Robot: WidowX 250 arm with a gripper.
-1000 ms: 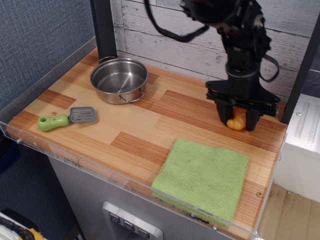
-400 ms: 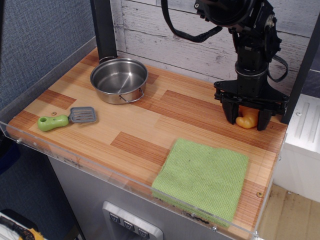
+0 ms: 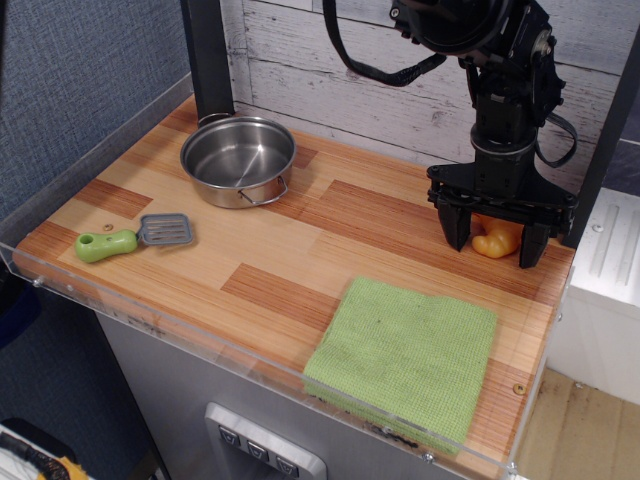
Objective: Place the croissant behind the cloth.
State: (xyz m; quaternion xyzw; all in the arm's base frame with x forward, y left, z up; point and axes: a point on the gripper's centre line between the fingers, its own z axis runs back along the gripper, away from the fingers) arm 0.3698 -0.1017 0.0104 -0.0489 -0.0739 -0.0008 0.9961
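My gripper (image 3: pixel 496 248) stands at the right of the frame with its jaws now spread wide apart, wider than a moment ago and clearly wider than a second ago, when they sat close around the croissant (image 3: pixel 498 240). The croissant shows between my two fingers with a gap on either side, lying on the wooden tabletop (image 3: pixel 300 250) rather than hanging from me, and it sits further right than it did a second ago. I read that as a release: the croissant appears to be set down. It lies above the cloth (image 3: pixel 405 360) in the frame, toward the plank wall, apart from the cloth's far edge, so the placement looks done. What remains, I judge, is lifting clear without nudging it. The steel pot (image 3: pixel 238 160) at upper left and the green-handled spatula (image 3: pixel 135 238) at left have not shifted.
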